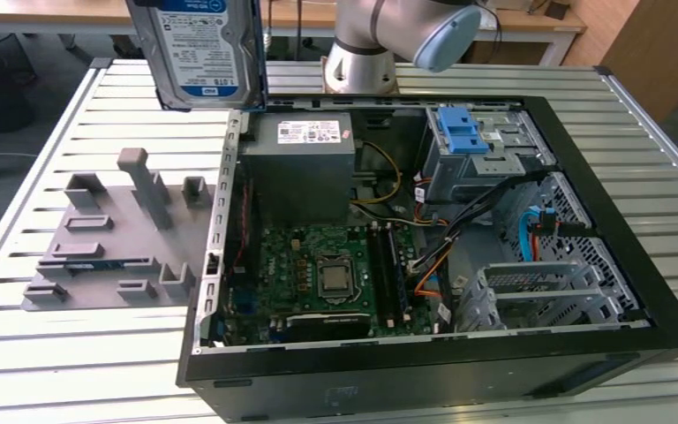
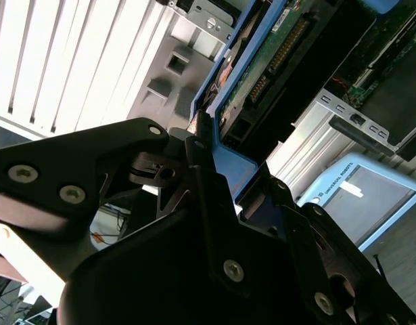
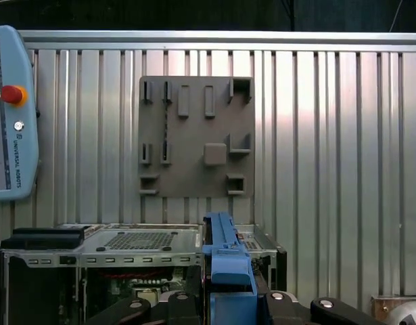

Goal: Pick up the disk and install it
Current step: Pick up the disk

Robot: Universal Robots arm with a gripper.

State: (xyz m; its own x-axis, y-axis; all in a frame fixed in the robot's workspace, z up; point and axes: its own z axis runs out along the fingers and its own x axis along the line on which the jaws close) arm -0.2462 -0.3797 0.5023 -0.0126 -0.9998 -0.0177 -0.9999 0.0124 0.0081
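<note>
The disk [image 1: 204, 49] hung upright in the air, its blue-and-white label facing the exterior camera. It was clear of every surface, above the far end of the open computer case [image 1: 621, 291], over the case wall on the exterior view's left. The gripper [image 3: 228, 301] was clamped on it: in both wrist views the black fingers [image 2: 199, 159] pressed the blue bracket [image 3: 224, 254] from either side, with the drive's circuit-board face showing just beyond them in the second wrist view.

Below the disk stood the grey power supply [image 1: 304, 168], and beyond that, on the exterior view's right, the silver drive cage with the blue latch [image 1: 480, 146], well apart from the disk. Loose cables [image 1: 480, 221] trailed just below the cage. The grey slotted fixture plate [image 1: 109, 238] lay on the slatted table [image 1: 56, 371] beside the case.

The hold looked narrow, set on a plastic edge rather than the metal body, so I judged that the disk could pivot or slip between the fingers under a sharp move. A low path risked striking the case wall or the power supply. Tilt in the grip could jam the bracket at the cage mouth, and the cables might snag.
</note>
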